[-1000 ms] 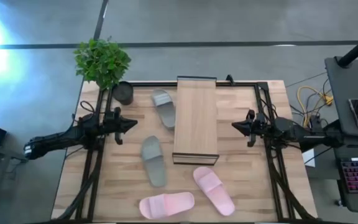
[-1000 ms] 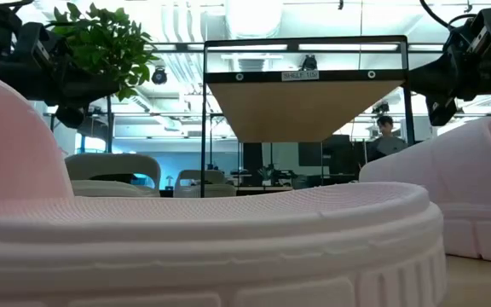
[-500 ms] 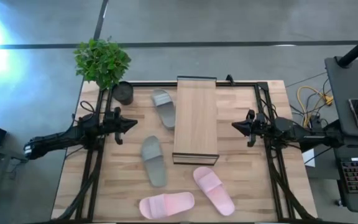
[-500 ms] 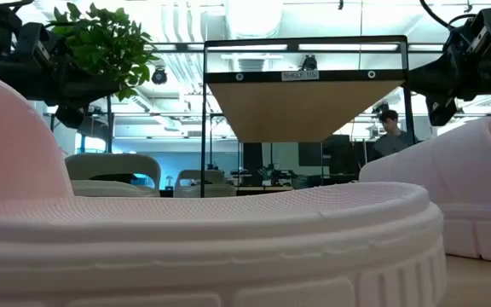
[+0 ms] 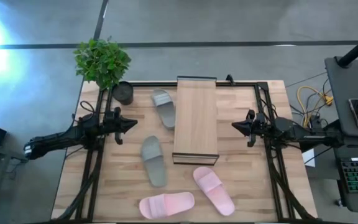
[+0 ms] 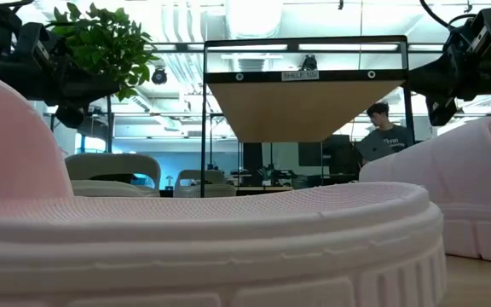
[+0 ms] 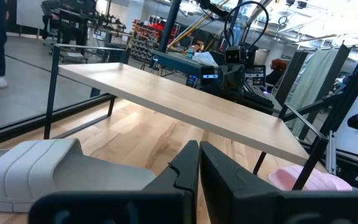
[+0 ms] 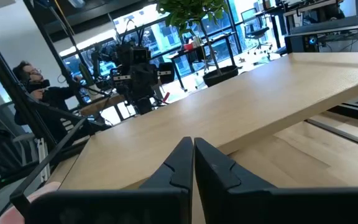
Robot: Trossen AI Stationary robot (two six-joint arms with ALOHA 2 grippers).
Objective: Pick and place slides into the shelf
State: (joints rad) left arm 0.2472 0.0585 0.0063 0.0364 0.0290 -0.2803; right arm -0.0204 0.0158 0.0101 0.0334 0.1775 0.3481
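High: shelf (image 5: pixel 196 118) is seen mid-counter, grey-green slides (image 5: pixel 153 160) left of it, pink slides (image 5: pixel 214 190) at its near end | Left wrist: left pincer (image 7: pixel 198 163) is pressed together, empty | Right wrist: right pincer (image 8: pixel 192 158) is likewise closed, empty

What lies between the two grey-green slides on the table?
In the high view, only bare tabletop separates the slide by the pot from the nearer one.

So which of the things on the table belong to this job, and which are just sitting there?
Job:
- two grey-green slides, left of the shelf
- two pink slides, near the front edge
- shelf, mid-table
- left gripper and right gripper, both shut and empty

Just there:
- potted plant
- dark pot
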